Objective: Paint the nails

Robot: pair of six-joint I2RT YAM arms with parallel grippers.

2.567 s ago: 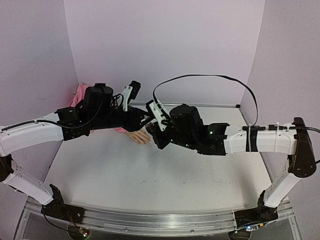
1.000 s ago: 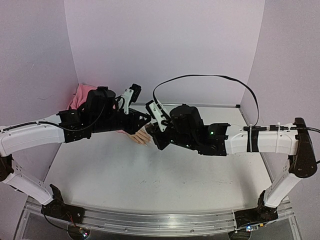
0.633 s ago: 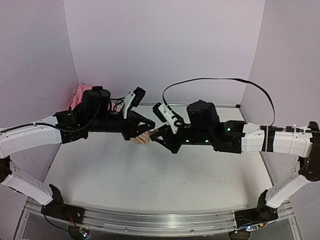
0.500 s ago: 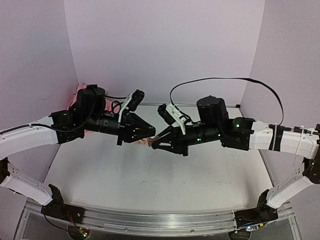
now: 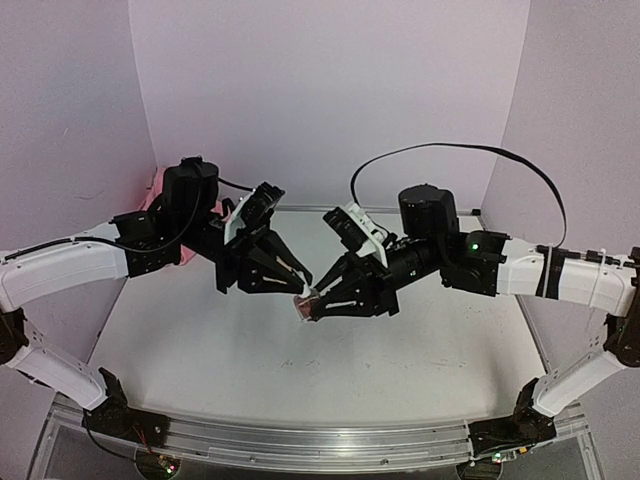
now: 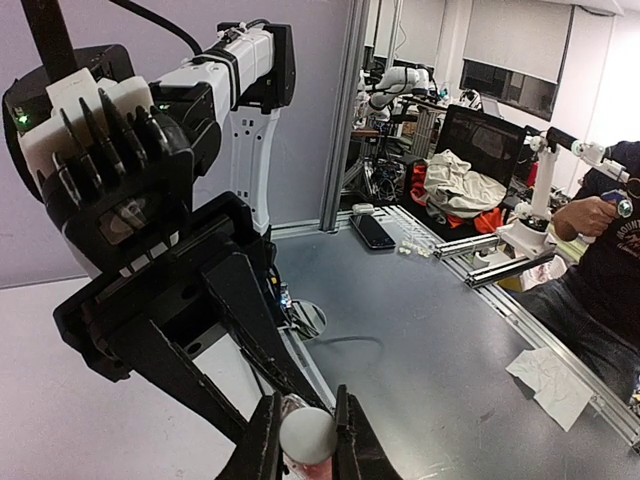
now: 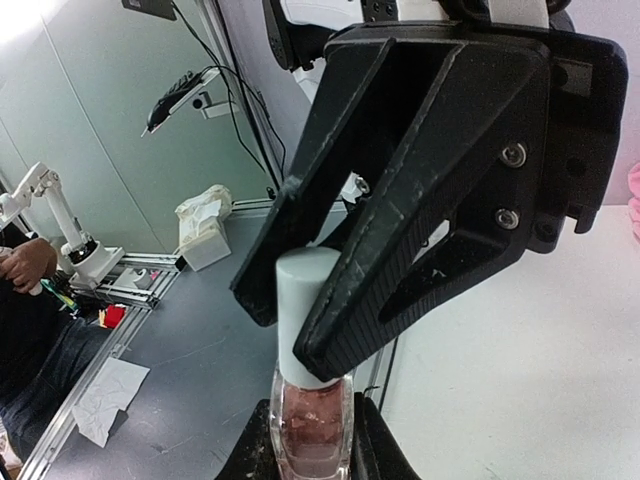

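Sleeve [image 5: 157,192] fabric, pink, at the far left behind the left arm, is all I can see of the mannequin hand from the top camera. The nails are hidden behind that arm, so I place them only roughly, at the back left of the bench [image 5: 300,385].

A second ago both wrists sat low there, close against the hand. Now they have lifted and swung toward me, and they meet over the bare middle of the bench.

The left gripper [image 5: 302,286] is clenched on the white cap [image 6: 307,435]; its own camera shows a finger pressed to each side. Just below it is the bottle [image 7: 310,440], with pinkish polish showing through the glass. It hangs in the air, off the bench. The right gripper [image 5: 318,306] is grasping the glass body from the other side, with its fingers [image 7: 365,445] tight against it.

I read this as a hold with the cap left on: one side holds the glass and the other grips the cap. I judge that no nail has been painted yet, and the brush still has to travel back to the left.

On room, the left elbow sits close to the left wall and the pink sleeve, so the return path there is tight. The middle of the bench is open beneath the bottle. On the right, the black cable [image 5: 450,150] arcs high above the right arm and the side wall stands near. I'd keep any pull-apart short and along the line between the wrists.
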